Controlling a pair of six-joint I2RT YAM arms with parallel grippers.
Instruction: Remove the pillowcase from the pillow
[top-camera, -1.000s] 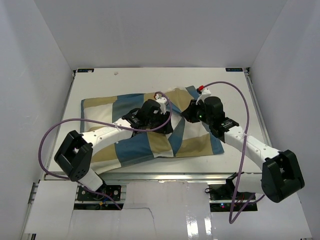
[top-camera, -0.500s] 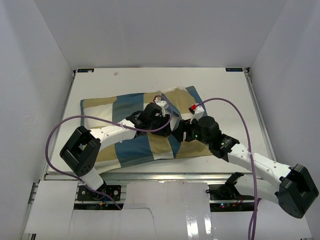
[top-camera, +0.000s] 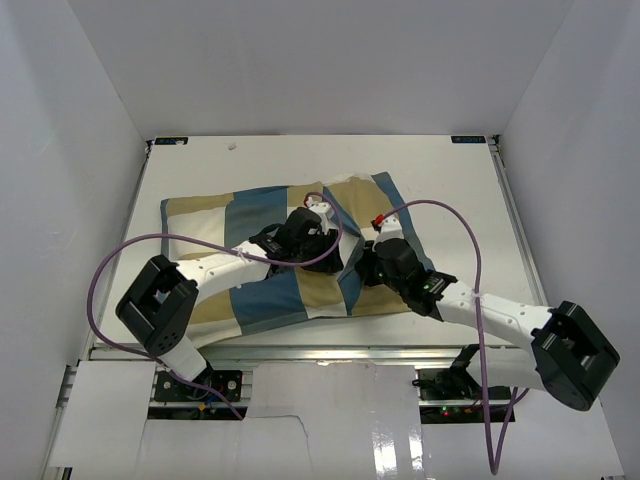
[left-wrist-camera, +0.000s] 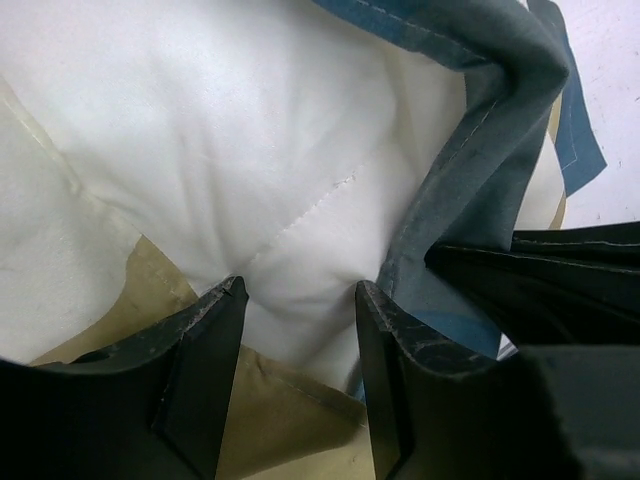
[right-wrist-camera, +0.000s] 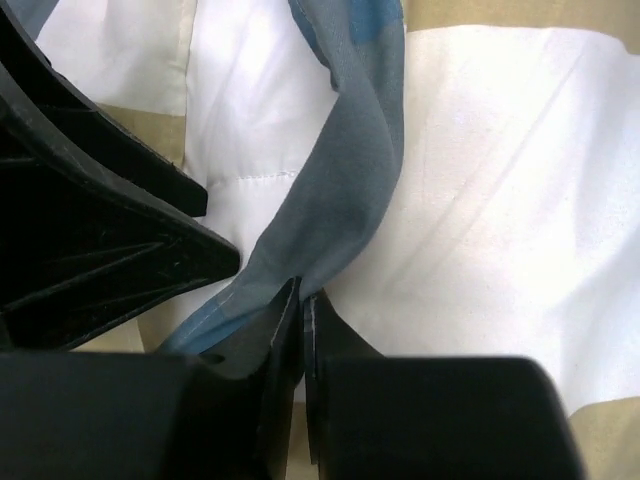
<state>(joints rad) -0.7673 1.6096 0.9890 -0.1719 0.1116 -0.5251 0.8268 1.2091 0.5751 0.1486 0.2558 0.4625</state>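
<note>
The checked pillowcase (top-camera: 200, 215) lies across the table with the pillow inside it, almost fully hidden from above. My left gripper (top-camera: 335, 258) is over the middle of the case. In the left wrist view its fingers (left-wrist-camera: 298, 290) are part open over a white patch of the case, with tan case fabric (left-wrist-camera: 280, 420) below them. My right gripper (top-camera: 355, 270) sits just right of it. In the right wrist view its jaws (right-wrist-camera: 305, 300) are shut on the blue hem of the pillowcase (right-wrist-camera: 350, 170), beside a white patch (right-wrist-camera: 250, 110).
The table (top-camera: 450, 190) has white walls on three sides. Purple cables (top-camera: 470, 250) loop over both arms. The two gripper heads are nearly touching; the left fingers (right-wrist-camera: 100, 230) fill the left of the right wrist view.
My right gripper has moved from the case's back right part toward me and left. The case's right side has stayed in place. My left gripper has moved a little down.
</note>
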